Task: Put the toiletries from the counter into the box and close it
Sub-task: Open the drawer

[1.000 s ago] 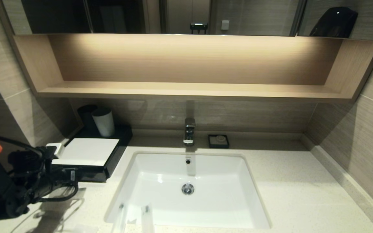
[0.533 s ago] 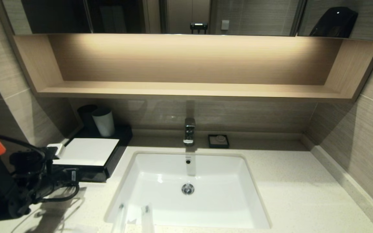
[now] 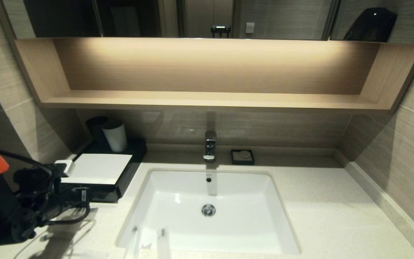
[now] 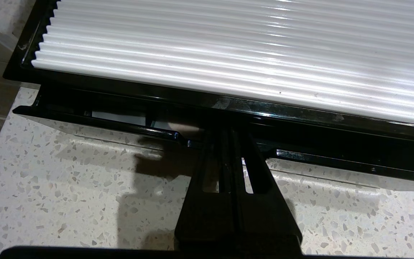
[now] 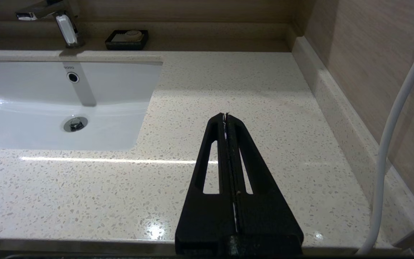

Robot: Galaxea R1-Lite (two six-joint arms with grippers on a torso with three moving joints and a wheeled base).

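**Left gripper at the drawer front of the black box**

The wide pale beige speckled stone counter (image 3: 329, 201) runs along the wall, with a white rectangular basin (image 3: 207, 212) sunk into its middle and a chrome tap (image 3: 210, 145) standing behind it. Above hangs a light wooden shelf (image 3: 210, 99). At the counter's left end sits the low black rectangular box (image 3: 128, 172) with its ribbed white top panel (image 4: 228, 54); its front drawer (image 4: 95, 120) stands slightly pulled out, and something pale shows through the gap, though I cannot tell what it is. A white cup (image 3: 114, 135) and a black cup (image 3: 95, 127) stand behind the panel. Further right, near the tap, lies a small black square dish (image 3: 242, 157) holding a round piece.

The left gripper (image 4: 228, 135) reaches in from the left, fingers pressed together, its tips right at the drawer's front edge near the middle. The right gripper (image 5: 225, 117) hovers over bare counter to the right of the basin, fingers together and holding nothing
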